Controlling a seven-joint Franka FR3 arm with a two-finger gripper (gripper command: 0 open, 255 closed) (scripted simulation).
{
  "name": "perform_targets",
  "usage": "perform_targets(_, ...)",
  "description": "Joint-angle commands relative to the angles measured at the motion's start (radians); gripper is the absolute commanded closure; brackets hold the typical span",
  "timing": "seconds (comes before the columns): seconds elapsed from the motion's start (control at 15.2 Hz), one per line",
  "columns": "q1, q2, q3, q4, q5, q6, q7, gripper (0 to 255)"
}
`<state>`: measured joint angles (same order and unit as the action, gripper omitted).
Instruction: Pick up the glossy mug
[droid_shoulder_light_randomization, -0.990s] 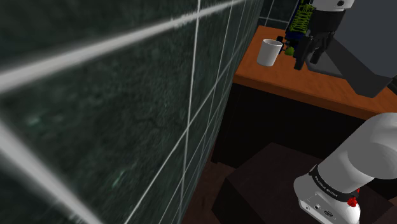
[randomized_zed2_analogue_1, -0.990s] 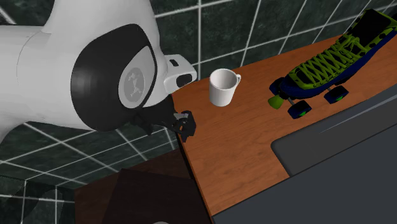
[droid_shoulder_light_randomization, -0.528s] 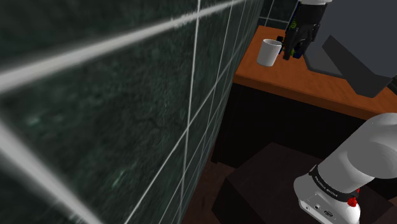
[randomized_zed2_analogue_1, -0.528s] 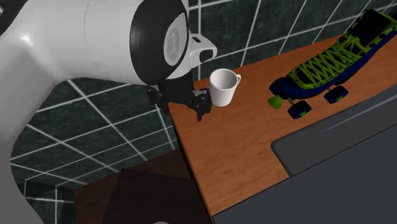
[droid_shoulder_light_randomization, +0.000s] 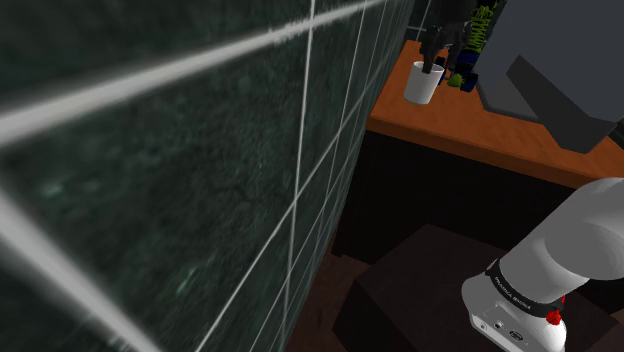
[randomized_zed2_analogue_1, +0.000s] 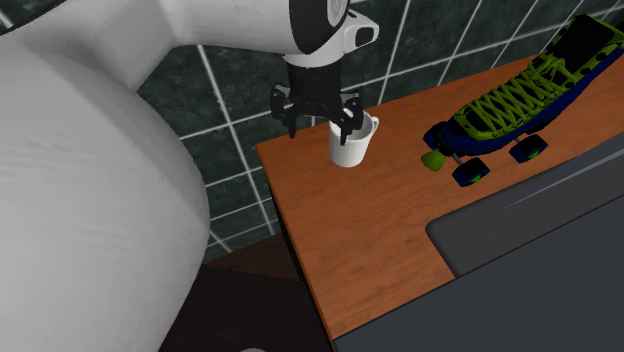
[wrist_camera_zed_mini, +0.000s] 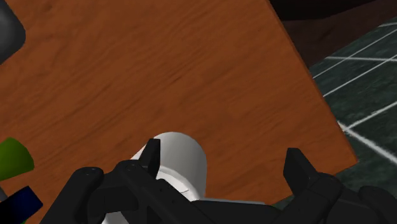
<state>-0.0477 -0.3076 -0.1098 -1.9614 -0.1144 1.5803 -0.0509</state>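
Mug (randomized_zed2_analogue_1: 349, 152) single and white, one roller skate, end effector (randomized_zed2_analogue_1: 320, 125) spread

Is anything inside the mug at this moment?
One finger of the open claw sits at the opening of the white mug; the other is outside it, over the wooden table. No contents show, but the claw covers part of the interior.

- Brown wooden countertop (randomized_zed2_analogue_1: 370, 230): a bare stretch runs from the white handled mug (randomized_zed2_analogue_1: 348, 150) toward the second exterior view's bottom, open to passage.
- Dark green tiled wall (randomized_zed2_analogue_1: 420, 40): close behind the mug, bounding the counter.
- Green-and-blue roller skate: near the mug's handle side, not touching it.
- Dark grey flat panel (randomized_zed2_analogue_1: 540, 250): well apart from the mug.
- Black two-finger gripper (randomized_zed2_analogue_1: 320, 125): fingers spread, over the mug's rim.
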Motion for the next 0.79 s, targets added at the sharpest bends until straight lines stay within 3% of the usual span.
perform_targets(0.0, -0.002, 0.09, -0.011, 0.091, 0.008, 0.003, -0.015, 0)
perform_targets(0.2, -0.008, 0.183, -0.025, 0.196, 0.018, -0.006, -0.037, 0)
perform_targets(0.73, -0.009, 0.172, -0.026, 0.082, 0.016, 0.097, -0.029, 0)
